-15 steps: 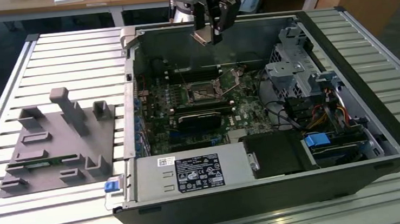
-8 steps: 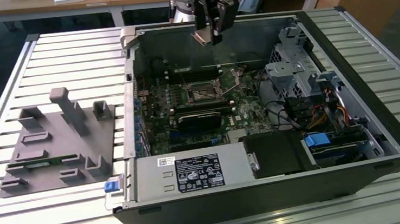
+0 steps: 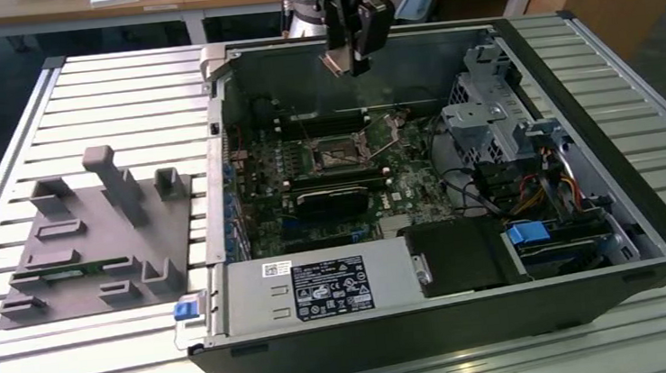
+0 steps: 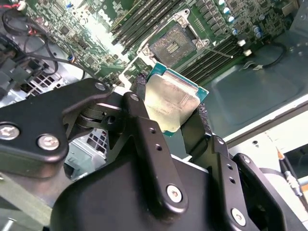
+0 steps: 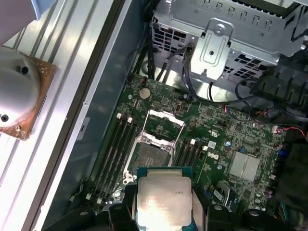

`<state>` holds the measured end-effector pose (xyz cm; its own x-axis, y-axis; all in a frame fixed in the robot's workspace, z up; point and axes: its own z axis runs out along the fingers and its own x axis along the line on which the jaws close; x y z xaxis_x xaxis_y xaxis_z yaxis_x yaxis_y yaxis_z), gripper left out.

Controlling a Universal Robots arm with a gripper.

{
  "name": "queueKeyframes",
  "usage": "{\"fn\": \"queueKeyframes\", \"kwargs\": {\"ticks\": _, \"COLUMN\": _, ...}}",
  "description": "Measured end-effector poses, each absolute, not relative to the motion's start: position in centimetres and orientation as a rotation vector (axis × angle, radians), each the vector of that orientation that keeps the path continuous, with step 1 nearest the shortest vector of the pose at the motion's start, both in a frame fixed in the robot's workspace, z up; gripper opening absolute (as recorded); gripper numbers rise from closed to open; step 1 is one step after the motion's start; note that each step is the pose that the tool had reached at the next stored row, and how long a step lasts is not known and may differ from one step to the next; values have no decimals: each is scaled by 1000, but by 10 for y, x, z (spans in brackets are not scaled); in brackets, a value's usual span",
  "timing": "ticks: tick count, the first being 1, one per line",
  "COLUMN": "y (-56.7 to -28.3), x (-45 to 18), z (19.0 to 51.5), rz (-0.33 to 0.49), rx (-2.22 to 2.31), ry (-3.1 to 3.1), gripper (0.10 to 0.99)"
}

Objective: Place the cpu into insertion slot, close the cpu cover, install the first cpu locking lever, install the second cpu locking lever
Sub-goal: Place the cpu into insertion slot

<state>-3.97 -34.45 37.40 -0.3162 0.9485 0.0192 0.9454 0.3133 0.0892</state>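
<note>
exterior view: gripper [image 3: 349, 64] hangs well above insertion slot [image 3: 340, 156] | second wrist view: jaws clenched on cpu [image 4: 173, 103] edges; insertion slot beyond the tips | first wrist view: cpu cover [image 5: 166, 124] stands open; I judge cpu must stay level and square to insertion slot

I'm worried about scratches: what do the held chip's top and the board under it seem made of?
The small square silver-grey chip has a metal-looking top, brushed and dull, catching soft glare with faint scuffs. The green circuit board looks like lacquered laminate, probably fibreglass: glossy green with fine traces.
</note>
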Motion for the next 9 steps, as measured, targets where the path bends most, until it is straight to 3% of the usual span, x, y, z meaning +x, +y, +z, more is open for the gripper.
{"fn": "queueKeyframes", "kwargs": {"ticks": 9, "y": -345, "x": -40, "z": 374, "rz": 127, "rx": 1920, "ry": 2432, "gripper": 541}}
